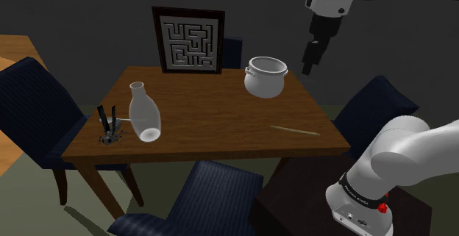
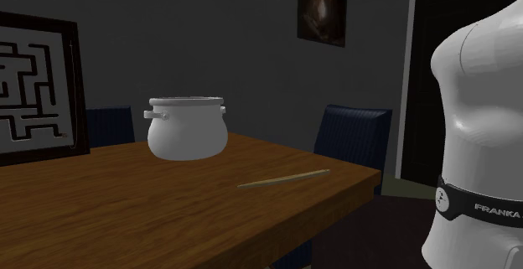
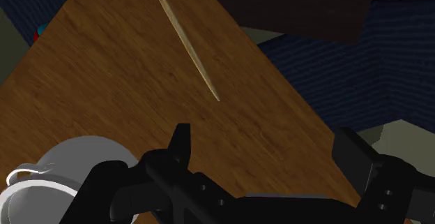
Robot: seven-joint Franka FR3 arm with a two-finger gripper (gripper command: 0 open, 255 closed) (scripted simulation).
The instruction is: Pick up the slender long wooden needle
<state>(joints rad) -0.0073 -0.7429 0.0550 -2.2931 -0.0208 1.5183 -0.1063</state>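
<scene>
Wood tabletop (image 1: 221, 120) bears the needle (image 1: 294, 130) lying flat near the edge closest to the stand (image 1: 294, 190), well apart from the pot (image 1: 265, 76), while the gripper (image 3: 265, 146) hangs high above, fingers spread wide, likely ready to descend and straddle it.

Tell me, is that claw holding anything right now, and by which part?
Nothing. The claw hangs open above the table, and the needle lies flat on it, untouched.
</scene>
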